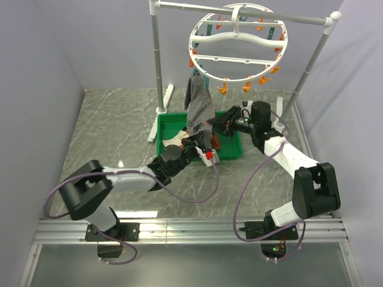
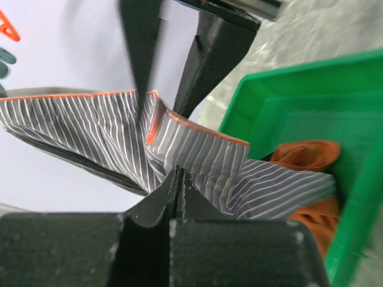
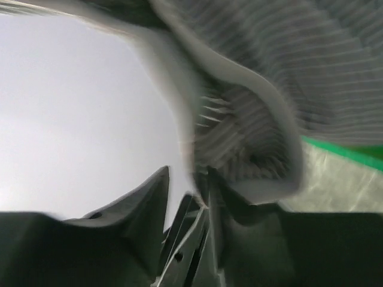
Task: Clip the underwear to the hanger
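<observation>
Three views logged, top external first. The hanger point(image 1: 233, 60) hangs by its hook from the tube rack point(image 1: 157, 60) at the far side of the table point(image 1: 114, 119), with orange pins point(image 1: 222, 89) along its lower rim. The underwear point(image 1: 199, 110) hangs as a long striped strip from just under the hanger's lower-left rim down to the green tray point(image 1: 163, 128). We cannot tell whether a pin holds its top end. The left gripper point(image 1: 202, 148) is at the cloth's lower end, over the tray. The right gripper point(image 1: 216, 125) is just beside the strip on its right. Jaw states are not readable from here.

Left wrist view. The left gripper point(image 2: 178, 179) has its jaws pressed together, in front of the underwear point(image 2: 90, 125), which fans out above it. The right gripper point(image 2: 160, 110) comes in from above, fingers slightly apart, with the orange-stitched hem between the tips. One finger is blurred. An orange garment point(image 2: 305, 155) lies in the tray point(image 2: 287, 78). An orange pin point(image 2: 7, 27) shows at the left edge.

Right wrist view, heavily blurred. The right gripper point(image 3: 185, 197) shows a narrow gap between its fingers. The underwear point(image 3: 335, 66) fills the upper right, its pale waistband curling down close to the fingertips. We cannot tell whether they touch it. A strip of tray point(image 3: 353, 154) and table point(image 3: 341, 185) shows at the right.
</observation>
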You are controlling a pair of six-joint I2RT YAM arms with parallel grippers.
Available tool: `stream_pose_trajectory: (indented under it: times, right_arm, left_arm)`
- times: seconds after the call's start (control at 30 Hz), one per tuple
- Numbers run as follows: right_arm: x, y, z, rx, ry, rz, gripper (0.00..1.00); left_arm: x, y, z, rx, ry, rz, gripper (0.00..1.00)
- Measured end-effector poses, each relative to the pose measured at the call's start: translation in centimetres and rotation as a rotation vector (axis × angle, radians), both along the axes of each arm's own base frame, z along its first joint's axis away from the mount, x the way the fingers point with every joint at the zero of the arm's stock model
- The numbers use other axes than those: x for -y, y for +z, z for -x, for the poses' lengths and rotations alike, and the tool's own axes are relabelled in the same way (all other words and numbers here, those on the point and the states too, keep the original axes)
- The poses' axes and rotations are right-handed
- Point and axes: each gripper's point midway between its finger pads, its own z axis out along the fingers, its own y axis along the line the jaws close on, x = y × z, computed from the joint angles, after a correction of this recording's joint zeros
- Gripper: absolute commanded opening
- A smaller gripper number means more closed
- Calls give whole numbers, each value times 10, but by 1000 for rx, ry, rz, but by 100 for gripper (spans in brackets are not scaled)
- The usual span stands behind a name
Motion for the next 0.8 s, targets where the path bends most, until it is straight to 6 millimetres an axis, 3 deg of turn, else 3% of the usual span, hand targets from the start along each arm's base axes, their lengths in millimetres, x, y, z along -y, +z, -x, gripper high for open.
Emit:
stream_pose_trajectory:
  times: [0.1,0.2,0.37,0.47,0.53,0.67,0.8]
  right_arm:
    - [11,22,-16,89,-19,48,54]
    - [25,48,-29,207,-43,88,57]
    - [41,62,-22,304,-48,147,57]
    - [42,61,-16,323,-33,167,39]
    - [42,57,-13,323,-24,171,34]
    - [41,45,-8,287,-10,161,27]
    - [36,31,-5,245,9,153,5]
  left_arm:
    - [-2,16,15,-52,-60,33,0]
    - [-2,37,32,-111,-142,78,0]
    - [-5,66,52,-248,-268,155,0]
    - [-9,78,59,-316,-301,194,1]
    - [-10,77,63,-347,-310,201,3]
    - [-9,65,66,-404,-312,187,29]
    - [-5,55,66,-411,-302,175,48]
